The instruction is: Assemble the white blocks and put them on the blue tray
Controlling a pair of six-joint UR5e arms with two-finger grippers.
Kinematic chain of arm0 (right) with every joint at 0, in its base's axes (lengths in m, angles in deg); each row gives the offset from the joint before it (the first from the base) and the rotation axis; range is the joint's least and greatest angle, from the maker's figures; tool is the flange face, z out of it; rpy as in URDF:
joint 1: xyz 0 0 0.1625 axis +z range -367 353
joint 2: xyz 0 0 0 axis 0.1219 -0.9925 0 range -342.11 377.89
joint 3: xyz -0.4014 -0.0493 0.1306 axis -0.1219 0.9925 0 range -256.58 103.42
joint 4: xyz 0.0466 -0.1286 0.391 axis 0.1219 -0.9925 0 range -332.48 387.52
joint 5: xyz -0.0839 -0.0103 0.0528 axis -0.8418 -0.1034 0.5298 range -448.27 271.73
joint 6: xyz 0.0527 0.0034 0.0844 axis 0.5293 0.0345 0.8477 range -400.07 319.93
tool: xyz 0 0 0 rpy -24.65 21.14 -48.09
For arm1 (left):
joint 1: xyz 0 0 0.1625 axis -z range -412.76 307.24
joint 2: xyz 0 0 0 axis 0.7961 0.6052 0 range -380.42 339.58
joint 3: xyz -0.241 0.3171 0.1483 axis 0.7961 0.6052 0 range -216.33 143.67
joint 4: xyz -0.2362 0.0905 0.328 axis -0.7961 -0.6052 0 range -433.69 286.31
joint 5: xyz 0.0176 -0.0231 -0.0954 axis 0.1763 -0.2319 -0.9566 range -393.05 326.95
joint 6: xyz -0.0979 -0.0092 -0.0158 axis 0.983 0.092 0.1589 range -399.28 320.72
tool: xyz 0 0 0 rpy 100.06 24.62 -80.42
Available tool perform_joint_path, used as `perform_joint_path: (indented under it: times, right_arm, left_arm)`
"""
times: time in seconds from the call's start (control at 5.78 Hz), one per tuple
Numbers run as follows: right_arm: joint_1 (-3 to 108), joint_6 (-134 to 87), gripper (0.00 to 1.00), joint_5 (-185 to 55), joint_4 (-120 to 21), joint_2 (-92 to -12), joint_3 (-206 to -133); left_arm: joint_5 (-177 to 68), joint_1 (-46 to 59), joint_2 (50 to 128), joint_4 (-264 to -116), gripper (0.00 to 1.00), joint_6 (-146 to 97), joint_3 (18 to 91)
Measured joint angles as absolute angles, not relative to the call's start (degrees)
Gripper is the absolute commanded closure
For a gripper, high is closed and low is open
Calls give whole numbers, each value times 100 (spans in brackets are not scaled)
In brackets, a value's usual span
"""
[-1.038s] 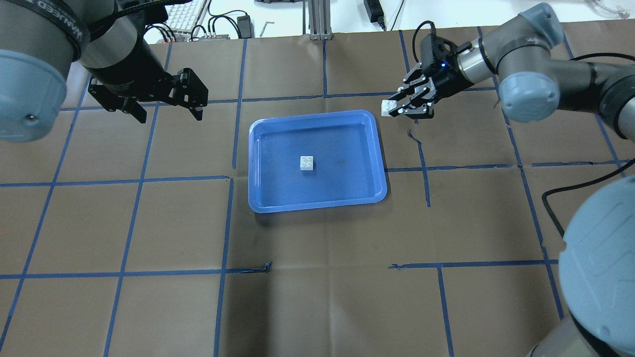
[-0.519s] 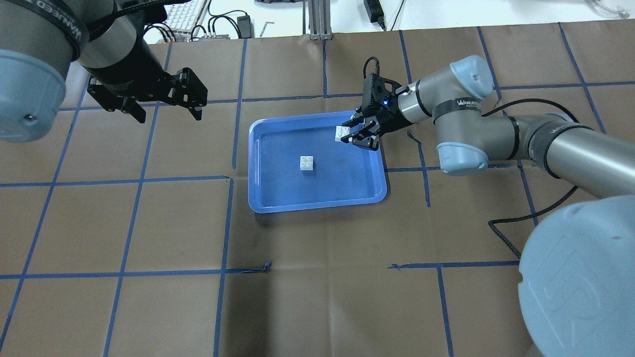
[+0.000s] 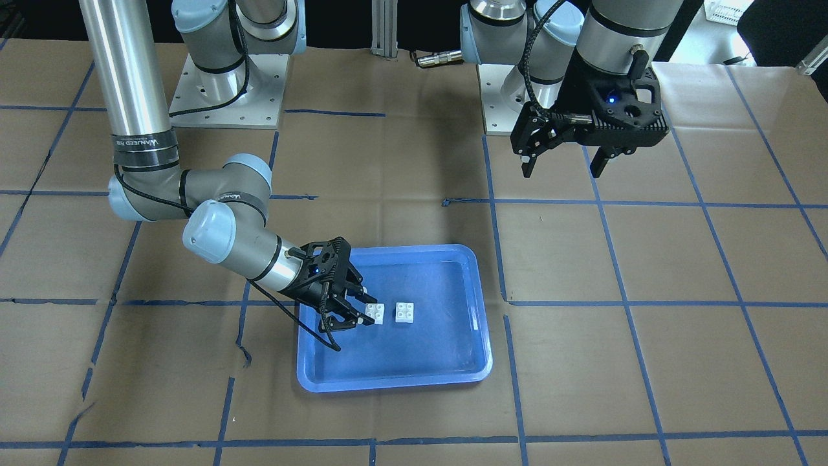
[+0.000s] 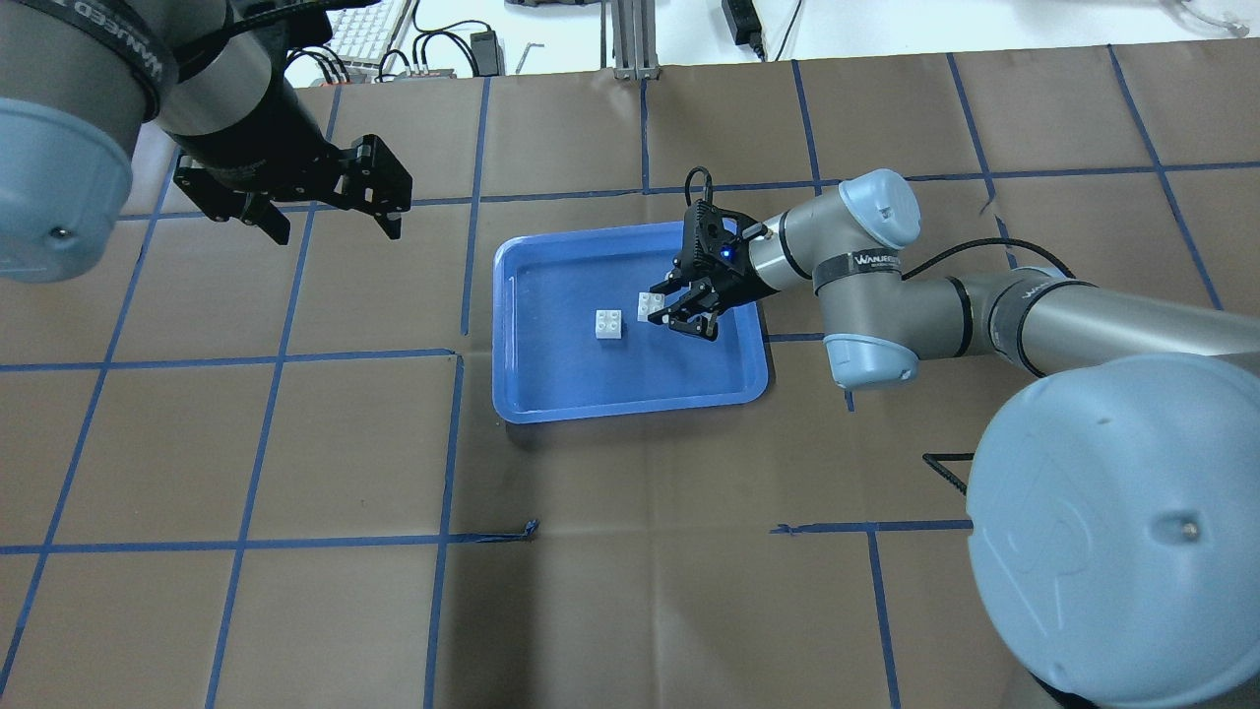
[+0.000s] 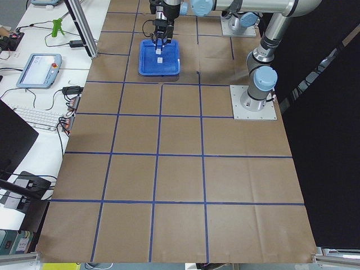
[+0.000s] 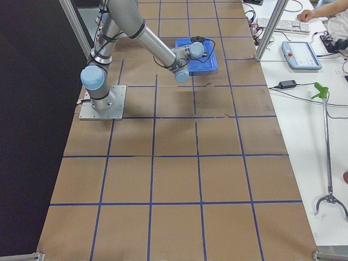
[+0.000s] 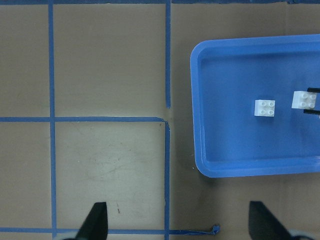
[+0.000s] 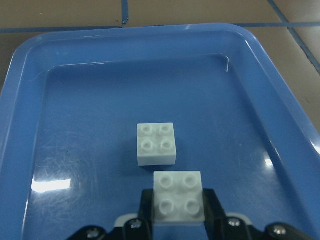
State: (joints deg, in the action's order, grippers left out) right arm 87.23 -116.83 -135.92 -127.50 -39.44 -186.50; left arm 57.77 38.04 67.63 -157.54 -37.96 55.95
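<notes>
The blue tray (image 4: 551,394) lies mid-table; it also shows in the front view (image 3: 446,382), the left wrist view (image 7: 220,170) and the right wrist view (image 8: 60,75). One white block (image 4: 609,324) rests on the tray floor, also seen in the front view (image 3: 405,312), left wrist view (image 7: 264,108) and right wrist view (image 8: 156,144). My right gripper (image 4: 669,310) is shut on the second white block (image 4: 649,305) (image 3: 374,313) (image 8: 179,196) and holds it over the tray, just beside the resting block. My left gripper (image 4: 333,222) (image 3: 561,165) is open and empty, high above the table left of the tray.
Brown paper with a blue tape grid (image 4: 630,532) covers the table. A keyboard (image 4: 369,30), cables and a metal post (image 4: 630,39) lie beyond the far edge. The right arm's elbow (image 4: 871,286) stretches over the table right of the tray.
My right gripper has carried its white block from outside the tray's far right corner, over the rim, to just beside the resting block. The left arm has not moved.
</notes>
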Motion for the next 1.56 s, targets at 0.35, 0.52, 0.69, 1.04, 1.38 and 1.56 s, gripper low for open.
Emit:
perform_joint_path:
  times: [0.35,0.52,0.69,1.04,1.38,1.56]
  right_arm:
    - [8799,-11677,74,-13590,-12769,-3871,-18651]
    - [8806,-11676,74,-13590,-12770,-3866,-18644]
    - [8809,-11678,74,-13590,-12770,-3863,-18635]
    - [8816,-11678,74,-13590,-12780,-3801,-18611]
    - [8845,-11671,74,-13588,-12837,-3757,-18608]
    - [8871,-11671,74,-13586,-12848,-3748,-18608]
  left_arm:
    - [5775,3804,6764,-15754,0,-3796,5595]
    - [5774,3803,6764,-15754,0,-3796,5595]
    - [5766,3803,6764,-15754,0,-3796,5595]
    - [5756,3803,6764,-15754,0,-3789,5596]
    - [5757,3807,6764,-15754,0,-3788,5596]
    - [5757,3810,6764,-15754,0,-3788,5596]
